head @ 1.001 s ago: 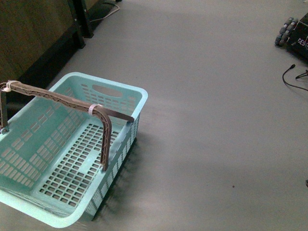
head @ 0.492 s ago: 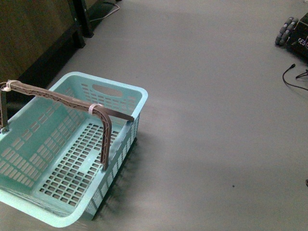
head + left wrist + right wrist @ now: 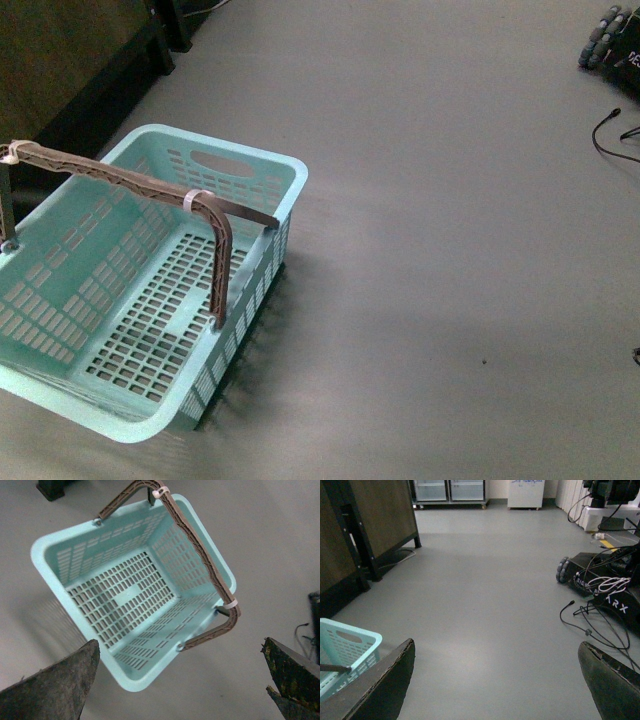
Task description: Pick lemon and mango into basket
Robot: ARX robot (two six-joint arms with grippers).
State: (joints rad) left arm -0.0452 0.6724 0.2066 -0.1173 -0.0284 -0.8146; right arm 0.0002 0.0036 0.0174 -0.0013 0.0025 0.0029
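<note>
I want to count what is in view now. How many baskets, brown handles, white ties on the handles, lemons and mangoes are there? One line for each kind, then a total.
Basket: 1
Brown handles: 2
White ties: 2
Lemons: 0
Mangoes: 0
Total: 5

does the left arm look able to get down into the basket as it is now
Probably yes. The left gripper hangs open above the basket, whose floor is bare. Only the raised brown handles cross the opening, so it would need to come down beside them.
</note>
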